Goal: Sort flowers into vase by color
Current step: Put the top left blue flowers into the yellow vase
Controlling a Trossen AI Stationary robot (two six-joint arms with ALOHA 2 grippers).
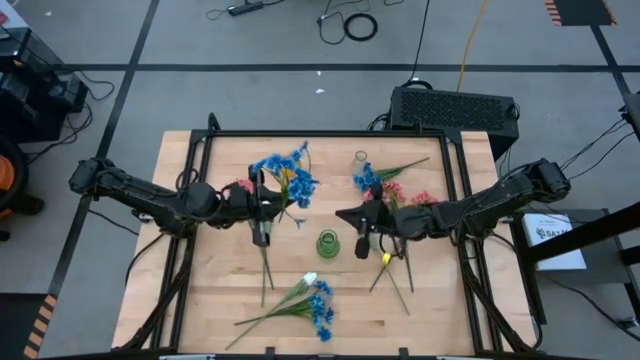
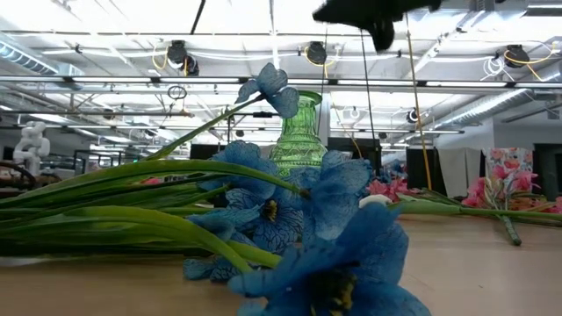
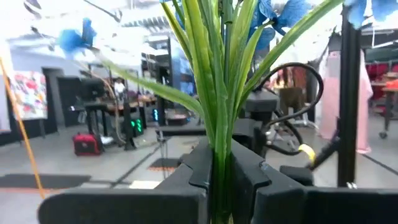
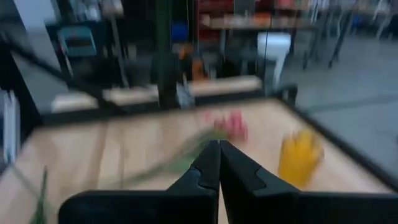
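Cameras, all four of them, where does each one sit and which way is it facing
High view: overhead, straight down on both arms, left gripper holding a blue sprig.
Low view: tabletop height, level past blue blooms to the green vase.
Left wrist view: past its fingers, shut on green stems.
Right wrist view: past its shut fingers, across the table.
High and low share the vase.

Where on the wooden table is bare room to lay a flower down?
Bare wood lies along the left edge of the wooden table, and at the near right corner beyond the stems. The middle is crowded: the green glass vase, the left gripper shut on a blue flower sprig, and the right gripper.
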